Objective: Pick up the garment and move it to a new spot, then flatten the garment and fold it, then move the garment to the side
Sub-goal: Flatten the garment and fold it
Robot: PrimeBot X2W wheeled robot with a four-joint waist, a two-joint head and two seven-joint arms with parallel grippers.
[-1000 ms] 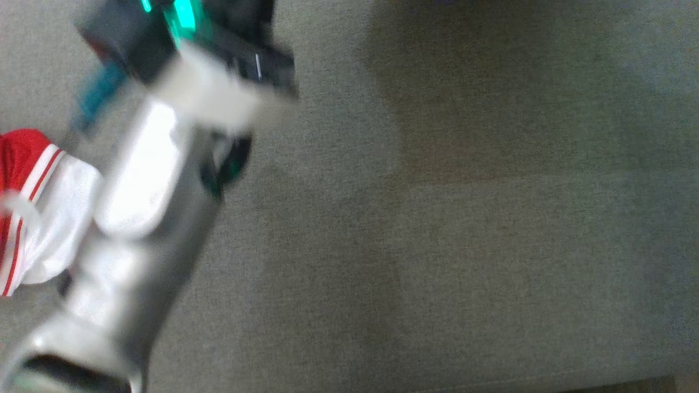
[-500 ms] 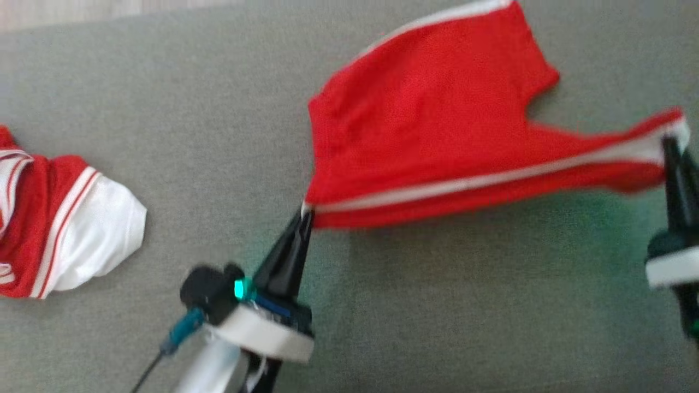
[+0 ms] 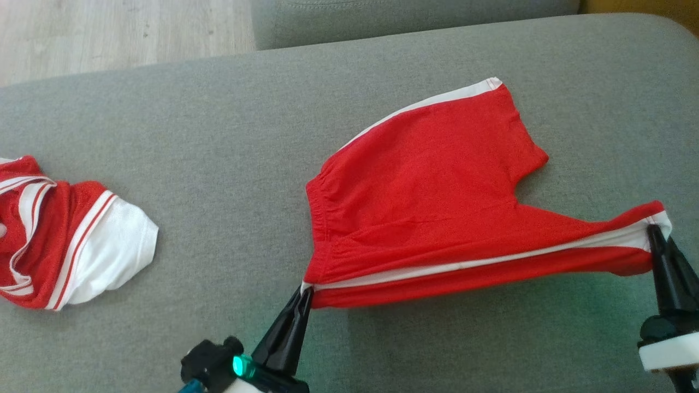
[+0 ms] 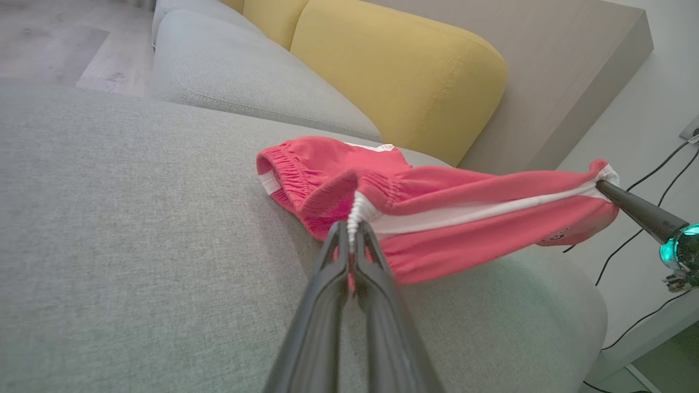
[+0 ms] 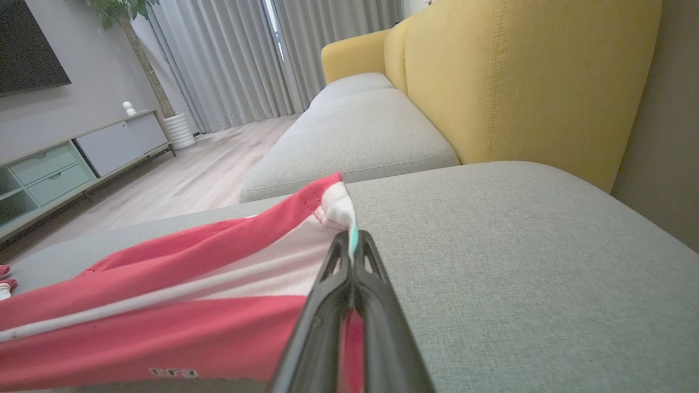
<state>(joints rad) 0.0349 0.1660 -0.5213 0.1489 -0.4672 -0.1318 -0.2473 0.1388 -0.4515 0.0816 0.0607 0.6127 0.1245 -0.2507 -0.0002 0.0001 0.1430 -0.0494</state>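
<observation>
1. Left claw [image 3: 306, 290] is clamped on the waistband corner of the shorts [image 3: 426, 180]. Right claw [image 3: 653, 232], at 3 o'clock, is clamped on a hem corner.
2. Since half a second ago both grips are unchanged and the far leg has settled on the sofa cushion [image 3: 218, 136]. Flattening is probably underway.
3. Bare cushion lies toward 9 o'clock, up to a second garment [image 3: 71, 245]. The cushion edge runs at 12 o'clock.
</observation>
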